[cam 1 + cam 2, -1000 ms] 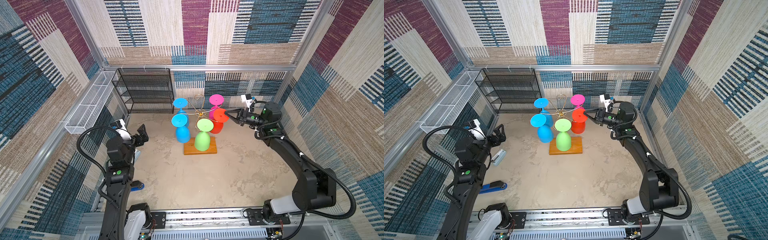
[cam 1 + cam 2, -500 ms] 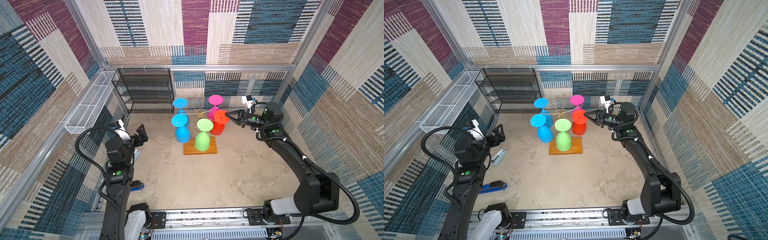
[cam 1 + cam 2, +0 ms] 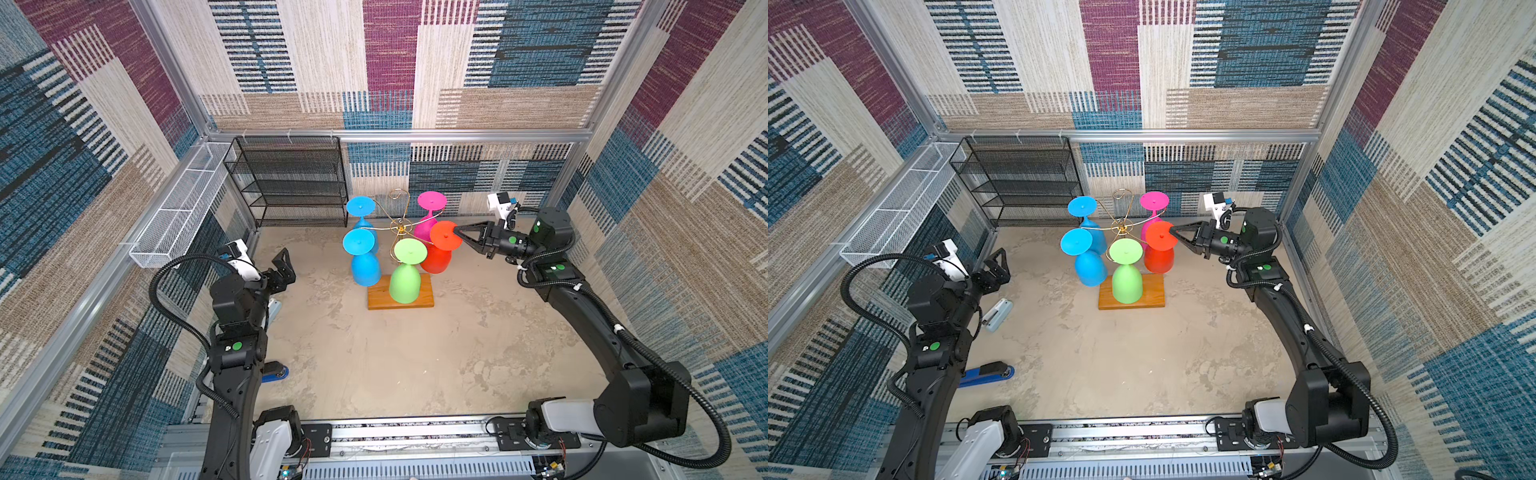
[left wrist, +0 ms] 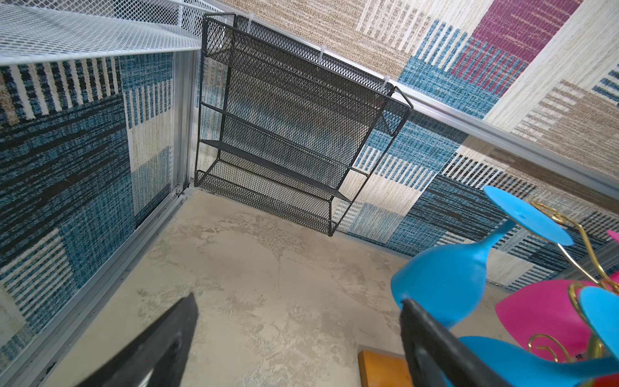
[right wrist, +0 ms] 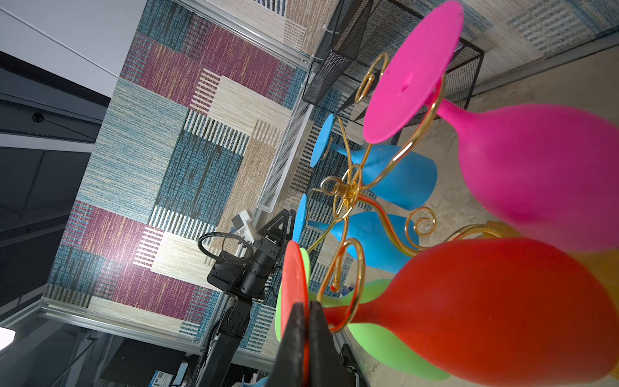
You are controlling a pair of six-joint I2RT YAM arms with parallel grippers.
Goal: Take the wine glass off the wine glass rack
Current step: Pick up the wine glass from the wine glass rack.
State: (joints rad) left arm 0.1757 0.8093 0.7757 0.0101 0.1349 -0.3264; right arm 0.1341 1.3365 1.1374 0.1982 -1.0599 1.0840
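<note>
Clearly, in both top views the right gripper (image 3: 457, 230) is pinched shut on the foot rim of the red wine glass (image 3: 436, 261). The glass hangs upside down from the wine glass rack (image 3: 401, 296) right at the fingertips, with its bowl below them. A green wine glass (image 3: 405, 282) and a pink wine glass (image 3: 432, 200) hang just past the tips on either side. The left gripper (image 3: 286, 266) stands open and empty, well apart from the rack. From the left wrist, that gripper's jaws are spread wide over bare floor. A blue wine glass (image 4: 445, 278) sits ahead of one finger, and the red one barely shows at the frame's corner. From the right wrist, the fingers (image 5: 294, 338) meet on the thin red disc, and a gold scroll (image 5: 348, 268) of the rack curls round the stem just ahead of the tips. The glass's long axis runs foot to mouth, near upright, with the foot up and the mouth facing the floor, so it crosses the fingers' line at roughly a right angle. To my eye, the step in hand is drawing the stem out of that scroll. It is best done slowly, back toward the wrist, with the foot kept level and raised only enough to clear the wire. An edge pinch lets the heavy bowl swing, so any jerk risks knocking the green or pink neighbour or twisting the disc out of the grip.
</note>
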